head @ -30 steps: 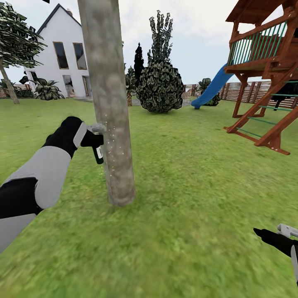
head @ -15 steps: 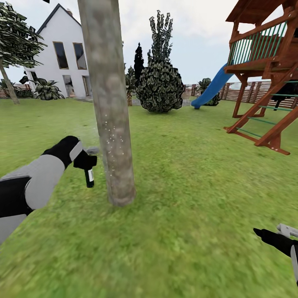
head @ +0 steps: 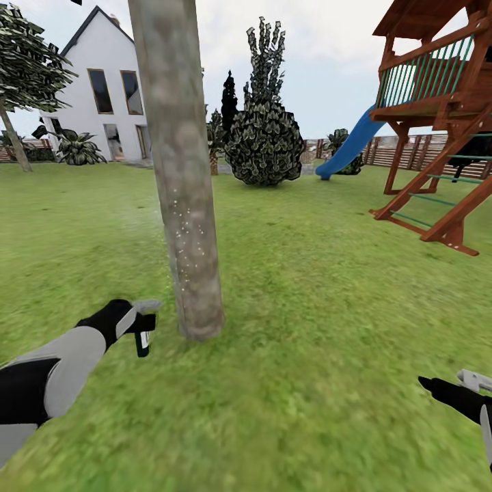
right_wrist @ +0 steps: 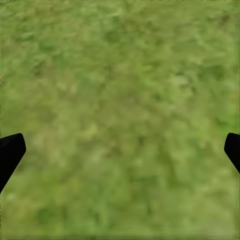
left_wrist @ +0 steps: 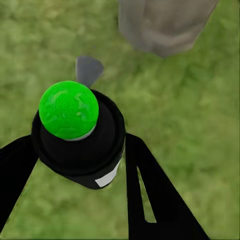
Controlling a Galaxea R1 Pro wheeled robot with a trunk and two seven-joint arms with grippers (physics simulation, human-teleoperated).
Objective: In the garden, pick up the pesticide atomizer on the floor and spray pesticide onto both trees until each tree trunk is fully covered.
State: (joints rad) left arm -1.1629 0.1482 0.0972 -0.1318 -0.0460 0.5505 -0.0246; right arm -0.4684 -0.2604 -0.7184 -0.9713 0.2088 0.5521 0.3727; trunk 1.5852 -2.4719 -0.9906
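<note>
The small black pesticide atomizer (head: 143, 339) sits clenched in the left hand (left_wrist: 82, 165), low beside the thick grey-brown trunk (head: 184, 205). White specks mark only mid-trunk; aim at the bare base. Right hand (right_wrist: 120, 150) hangs released over grass (head: 307, 328).

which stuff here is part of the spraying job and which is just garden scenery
Part of the job:
- pesticide atomizer, held in the left end effector
- tree trunk, white pesticide specks on its bark
- grass floor

Just scenery:
- white house
- wooden play tower with blue slide
- round bush
- fence
</note>
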